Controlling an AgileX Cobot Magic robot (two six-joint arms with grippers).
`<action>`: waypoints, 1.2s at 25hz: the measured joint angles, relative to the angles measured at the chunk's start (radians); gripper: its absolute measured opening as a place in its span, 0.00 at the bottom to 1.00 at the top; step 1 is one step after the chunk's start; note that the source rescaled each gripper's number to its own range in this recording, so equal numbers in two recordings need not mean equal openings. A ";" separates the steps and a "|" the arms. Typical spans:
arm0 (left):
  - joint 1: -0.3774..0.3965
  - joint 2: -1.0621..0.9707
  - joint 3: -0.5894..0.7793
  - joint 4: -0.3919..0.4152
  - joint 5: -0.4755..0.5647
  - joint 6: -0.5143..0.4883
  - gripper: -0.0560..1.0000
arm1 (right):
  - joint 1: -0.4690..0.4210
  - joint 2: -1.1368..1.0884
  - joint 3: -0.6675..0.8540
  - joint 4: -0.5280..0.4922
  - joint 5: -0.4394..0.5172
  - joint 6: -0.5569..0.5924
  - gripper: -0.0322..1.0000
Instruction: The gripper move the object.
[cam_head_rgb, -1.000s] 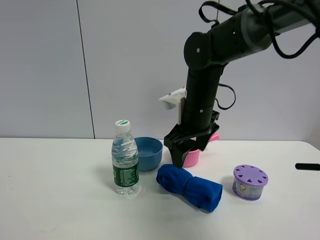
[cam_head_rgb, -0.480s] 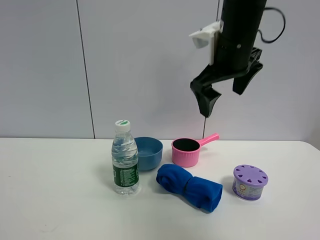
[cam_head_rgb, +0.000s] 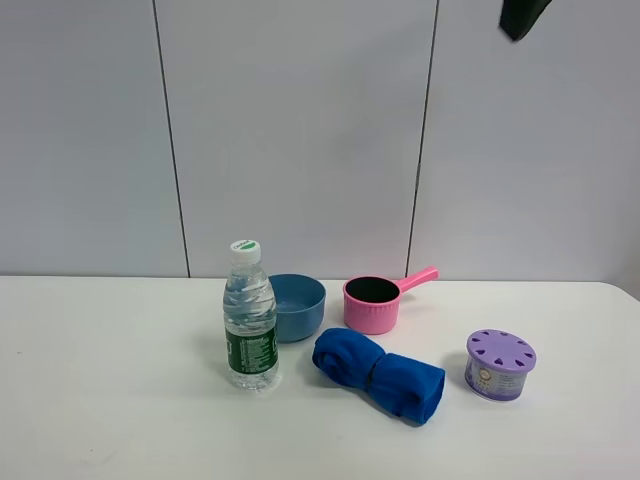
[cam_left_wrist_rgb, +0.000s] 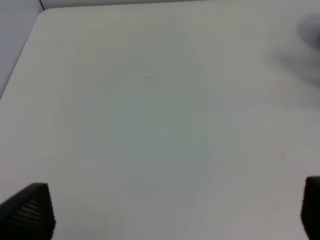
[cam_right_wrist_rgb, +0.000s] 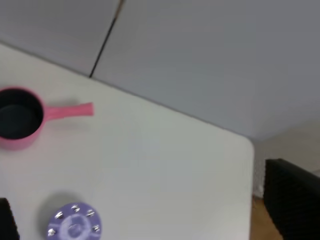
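Right gripper (cam_right_wrist_rgb: 150, 212) has climbed away from the pan, nearly out of the high view

Its jaws gape, holding nothing. The pink saucepan (cam_head_rgb: 372, 304), dark inside, stands upright on the table (cam_head_rgb: 120, 400) between blue bowl (cam_head_rgb: 298, 305) and purple tin (cam_head_rgb: 499, 364); the move looks finished. The left gripper (cam_left_wrist_rgb: 170, 212) is likewise spread.

We see our left gripper (cam_left_wrist_rgb: 170, 212) as two matte black fingertips (cam_left_wrist_rgb: 27, 212), one stippled with a fine dotted grip texture. Our right gripper (cam_right_wrist_rgb: 150, 210) shows plain, blocky black fingers (cam_right_wrist_rgb: 292, 200). The high camera catches only a dark pointed tip of the right arm (cam_head_rgb: 522, 15).
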 joint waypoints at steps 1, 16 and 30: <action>0.000 0.000 0.000 0.000 0.000 0.000 1.00 | 0.000 -0.035 0.000 -0.037 0.002 0.017 1.00; 0.000 0.000 0.000 0.000 0.000 0.000 1.00 | 0.000 -0.559 0.001 -0.232 0.060 0.043 1.00; 0.000 0.000 0.000 0.000 0.000 0.000 1.00 | 0.000 -0.680 0.369 0.370 0.067 -0.354 1.00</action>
